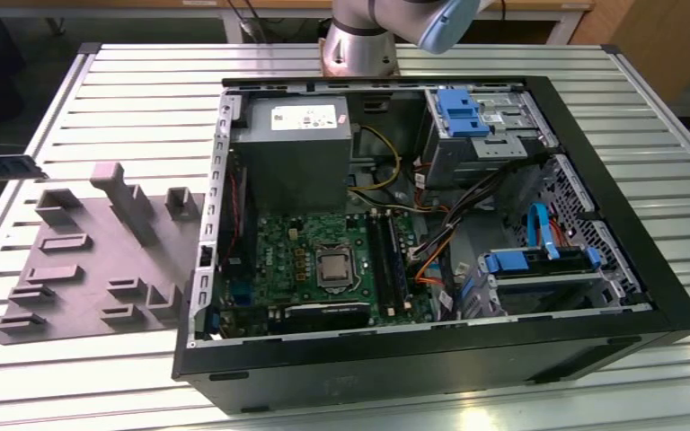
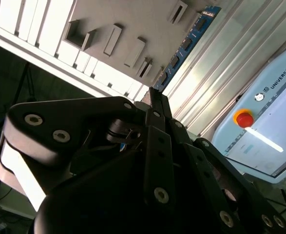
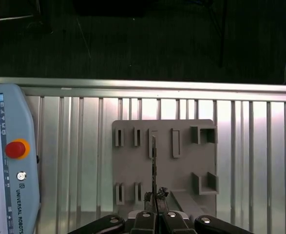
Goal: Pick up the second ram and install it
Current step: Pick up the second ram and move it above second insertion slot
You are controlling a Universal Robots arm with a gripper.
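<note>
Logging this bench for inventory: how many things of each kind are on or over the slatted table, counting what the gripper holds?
Open computer case: 1
Grey tray: 1
Teach pendant: 1
RAM stick, held in the gripper: 1
Total: 4

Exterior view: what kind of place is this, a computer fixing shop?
Probably a robot lab or workshop bench. A robot arm rises at a slatted metal table that bears an opened computer case, and the end effector grips the second ram.
</note>
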